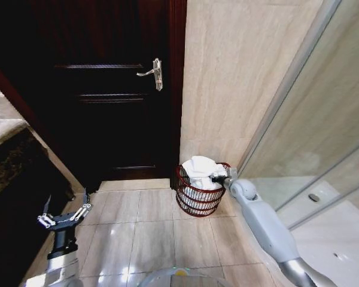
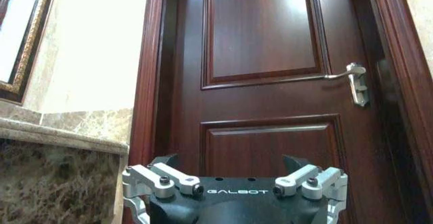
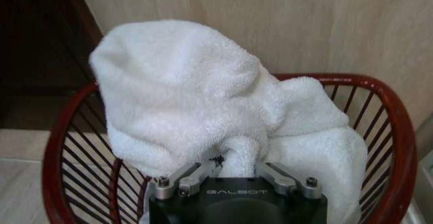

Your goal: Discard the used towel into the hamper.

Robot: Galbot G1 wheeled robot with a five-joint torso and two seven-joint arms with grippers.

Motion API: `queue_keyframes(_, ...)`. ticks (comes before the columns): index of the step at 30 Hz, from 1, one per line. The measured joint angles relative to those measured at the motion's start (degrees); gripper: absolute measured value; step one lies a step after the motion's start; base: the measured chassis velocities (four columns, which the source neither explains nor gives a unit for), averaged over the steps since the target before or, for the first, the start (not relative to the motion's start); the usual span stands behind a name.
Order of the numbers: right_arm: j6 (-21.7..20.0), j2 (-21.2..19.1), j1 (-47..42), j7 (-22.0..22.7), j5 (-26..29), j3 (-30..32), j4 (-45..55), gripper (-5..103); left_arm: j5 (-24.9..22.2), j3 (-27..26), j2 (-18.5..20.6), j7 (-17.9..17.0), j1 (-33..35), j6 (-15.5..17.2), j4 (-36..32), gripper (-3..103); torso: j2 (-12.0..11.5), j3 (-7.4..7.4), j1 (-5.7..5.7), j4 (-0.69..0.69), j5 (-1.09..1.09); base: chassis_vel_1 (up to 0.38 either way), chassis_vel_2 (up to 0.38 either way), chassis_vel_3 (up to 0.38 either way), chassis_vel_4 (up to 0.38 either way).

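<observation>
Landmark: the hamper (image 1: 198, 194), a round red-brown wire basket standing on the tiled floor (image 1: 149, 233) in the corner where the dark wooden door (image 1: 107, 89) meets the beige wall (image 1: 239, 78).

Nearest the robot: left hand (image 1: 64, 216) is held low, well apart from the hamper and on the robot's left of it. Its fingers stand apart with nothing between them. In the left wrist view the left hand (image 2: 233, 183) points at the door (image 2: 264, 82); the door handle (image 2: 352, 79) is level. A marble worktop edge (image 2: 61, 138) lies at the side of the door frame.

Next out: right arm is stretched forward to the hamper, and the right hand (image 1: 218, 177) is at the rim on the side toward the glass shower screen (image 1: 323, 137). In the right wrist view the right hand (image 3: 237, 163) has its fingers closed together on a fold of the towel (image 3: 182, 97).

At the hamper: the white towel (image 1: 200, 170) is bunched up inside the hamper (image 3: 396, 148), with its top mounded above the rim. Part of it drapes toward the hamper's far wall.

Behind the hamper: the wall, with the door on the left.
</observation>
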Motion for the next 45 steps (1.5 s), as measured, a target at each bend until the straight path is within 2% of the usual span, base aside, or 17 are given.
queue_keyframes(7,1.1,1.1,0.8,-0.8,-2.0,-0.2,-4.0,12,-0.1,0.0,0.0,0.1,-0.2,0.4,-0.3,100,0.0,0.02,0.01,0.00,0.00,0.000,0.000,0.000,0.000)
queue_keyframes(16,3.3,0.7,-1.5,-0.9,-2.6,0.8,-1.1,9,-0.6,0.6,0.0,0.2,-1.4,1.3,-0.5,100,0.1,0.05,0.03,0.00,0.01,0.000,0.000,0.000,0.000)
queue_keyframes(17,4.9,0.7,-2.9,-0.3,-3.5,1.1,0.9,19,-1.1,0.9,0.0,0.2,-1.7,1.5,-0.4,100,0.1,0.05,0.04,0.00,0.01,0.000,0.000,0.000,0.000)
queue_keyframes(18,6.6,0.6,-4.2,0.5,-4.5,1.3,2.4,19,-1.4,1.0,0.0,0.2,-1.9,1.6,-0.1,100,0.1,0.05,0.04,0.00,0.02,0.000,0.000,0.000,0.000)
queue_keyframes(19,8.1,0.6,-5.7,1.5,-5.9,1.5,4.1,25,-1.6,1.1,0.0,0.2,-2.2,1.8,0.3,100,0.1,0.06,0.04,0.00,0.02,0.000,0.000,0.000,0.000)
queue_keyframes(20,8.1,0.6,-5.7,1.5,-5.9,1.5,4.1,25,-1.6,1.1,0.0,0.2,-2.2,1.8,0.3,100,0.1,0.06,0.04,0.00,0.02,0.000,0.000,0.000,0.000)
queue_keyframes(23,9.6,0.6,-9.8,4.1,-7.6,3.0,11.4,41,-2.3,1.3,0.0,0.2,-2.8,2.6,0.9,100,0.1,0.06,0.04,-0.01,0.00,0.000,0.000,0.000,0.000)
queue_keyframes(25,9.6,0.6,-10.4,4.5,-7.7,3.2,12.5,41,-2.5,1.4,0.0,0.2,-2.9,2.7,0.9,100,0.1,0.06,0.04,-0.01,0.00,0.000,0.000,0.000,0.000)
queue_keyframes(26,9.6,0.6,-11.9,6.3,-8.2,4.1,15.8,52,-3.1,1.5,0.0,0.2,-3.1,3.1,0.9,100,0.1,0.06,0.04,0.00,0.01,0.000,0.000,0.000,0.000)
queue_keyframes(27,9.6,0.6,-11.9,6.3,-8.2,4.1,15.8,52,-3.1,1.5,0.0,0.2,-3.1,3.1,0.9,100,0.1,0.06,0.04,0.00,0.01,0.000,0.000,0.000,0.000)
queue_keyframes(30,11.8,0.8,-14.0,9.5,-9.8,6.1,21.1,69,-3.5,1.9,0.0,0.2,-3.2,3.6,1.7,100,0.1,0.06,0.04,-0.01,0.00,0.000,0.000,0.000,0.000)
queue_keyframes(32,12.3,0.8,-14.1,9.8,-10.1,6.2,21.4,69,-3.5,1.9,0.0,0.2,-3.1,3.6,1.7,100,0.1,0.06,0.04,-0.01,0.00,0.000,0.000,0.000,0.000)
queue_keyframes(33,14.4,0.8,-14.0,10.6,-11.4,6.5,21.7,79,-3.4,2.0,0.0,0.2,-2.9,4.0,1.7,100,0.1,0.06,0.04,0.00,0.00,0.000,0.000,0.000,0.000)
queue_keyframes(35,14.9,0.8,-13.8,10.7,-11.8,6.5,21.7,79,-3.4,2.1,0.0,0.2,-2.8,4.1,1.7,100,0.1,0.06,0.04,0.00,0.01,0.000,0.000,0.000,0.000)
queue_keyframes(37,15.3,0.6,-12.3,10.5,-12.0,7.0,20.9,90,-3.1,2.1,0.0,0.4,-2.9,4.7,1.7,100,0.1,0.06,0.04,0.00,0.00,0.000,0.000,0.000,0.000)
queue_keyframes(40,15.8,0.3,-10.1,10.3,-11.7,6.8,18.6,98,-3.0,2.1,0.0,0.7,-3.0,5.1,1.7,100,0.1,0.07,0.04,0.00,0.01,0.000,0.000,0.000,0.000)
queue_keyframes(45,15.9,0.2,-5.9,10.0,-11.0,5.4,14.6,100,-2.7,2.6,0.0,0.8,-3.3,5.3,1.6,100,0.1,0.08,0.05,0.00,0.01,0.000,0.000,0.000,0.000)
